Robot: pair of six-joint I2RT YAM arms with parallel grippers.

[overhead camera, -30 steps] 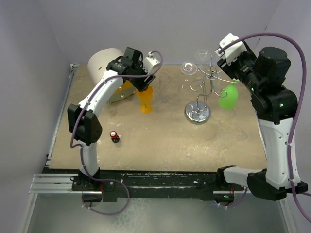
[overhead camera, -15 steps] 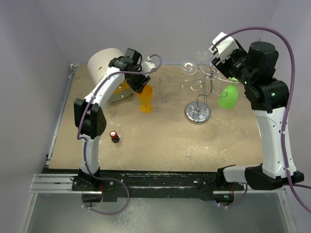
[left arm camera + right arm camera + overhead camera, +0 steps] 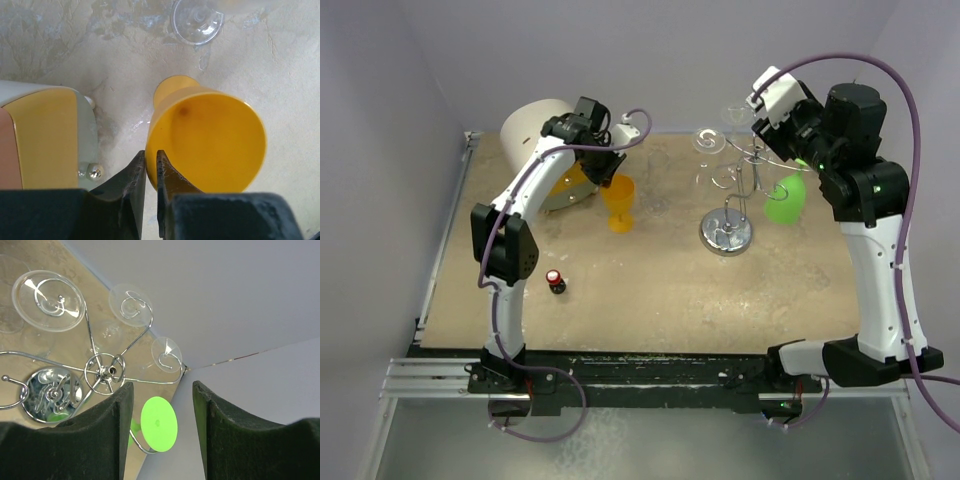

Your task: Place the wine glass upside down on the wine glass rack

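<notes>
Left wrist view: the left pincer (image 3: 151, 162) is closed on the near rim of the yellow wine glass (image 3: 210, 142), which stands upright on the desk (image 3: 125, 75) at centre frame. Top external view: the wine glass rack (image 3: 728, 230) stands right of centre, well apart from that glass. A green glass (image 3: 788, 198) hangs inverted on its right side. The right pincer (image 3: 162, 385) is half open above the rack, gripping nothing.

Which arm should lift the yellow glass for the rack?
Left. The left gripper pinches the yellow glass at its rim; the right gripper hangs open above the rack, holding nothing.
</notes>
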